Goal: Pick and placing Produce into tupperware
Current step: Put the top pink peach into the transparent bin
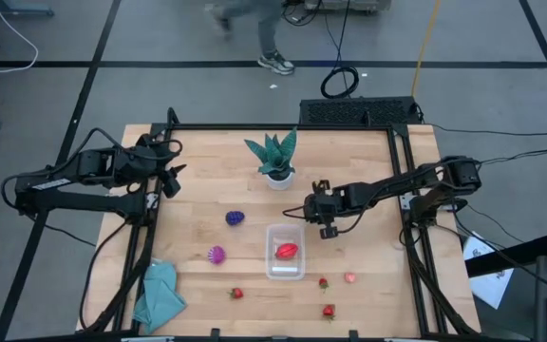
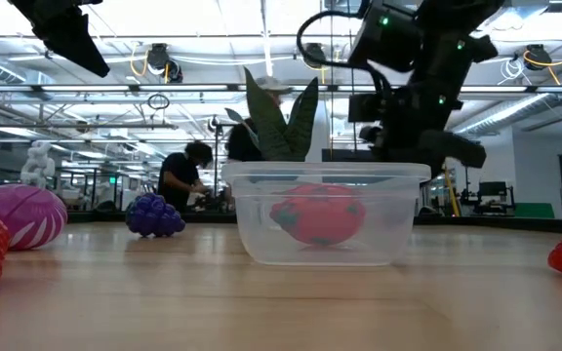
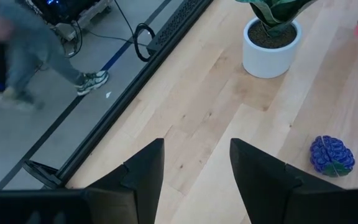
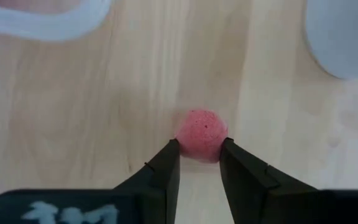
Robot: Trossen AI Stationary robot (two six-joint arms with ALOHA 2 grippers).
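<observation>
Right gripper (image 4: 199,163) clamped on a small red fruit (image 4: 201,134), above the table near frame centre in the high view, just upper right of the tupperware (image 1: 285,270).
Tupperware holds one red strawberry (image 1: 286,251). Purple fruit (image 1: 235,218) and magenta fruit (image 1: 216,255) lie left of it; more red pieces along the lower edge. Left gripper (image 3: 196,168) waits upper left, fingers narrowly apart, holding nothing.

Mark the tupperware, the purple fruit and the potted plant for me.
tupperware (image 1: 272,267): high view, on its clear left rim.
purple fruit (image 1: 235,218): high view, middle of the dark bumpy body.
potted plant (image 1: 275,155): high view, on the green leaves above its white pot.
</observation>
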